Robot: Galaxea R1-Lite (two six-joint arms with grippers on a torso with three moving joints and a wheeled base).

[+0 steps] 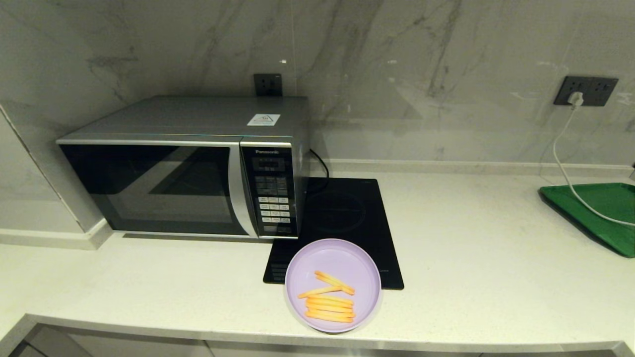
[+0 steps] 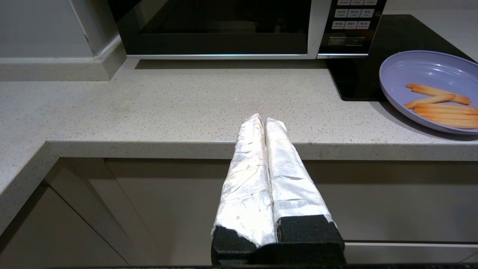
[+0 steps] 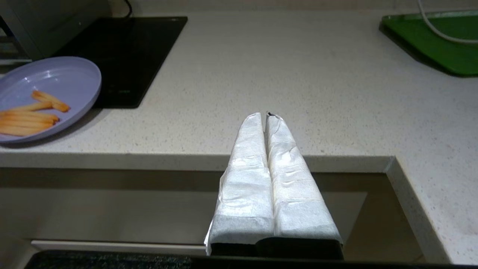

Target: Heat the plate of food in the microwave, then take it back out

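Just beyond the left pincer [image 2: 260, 121], whose fingers [image 2: 246, 175] are wrapped in crinkled white cloth-like tape over black foam, the bench [image 2: 179, 108] is matt speckled stone. The microwave [image 1: 183, 168] has brushed silver metal and a glossy dark glass door. Off to the side of the right pincer [image 3: 267, 117], likewise wrapped, lie the smooth lilac plastic plate of food [image 3: 56, 80], a glossy black hob [image 3: 127, 52] and a green plastic tray [image 3: 437, 41].
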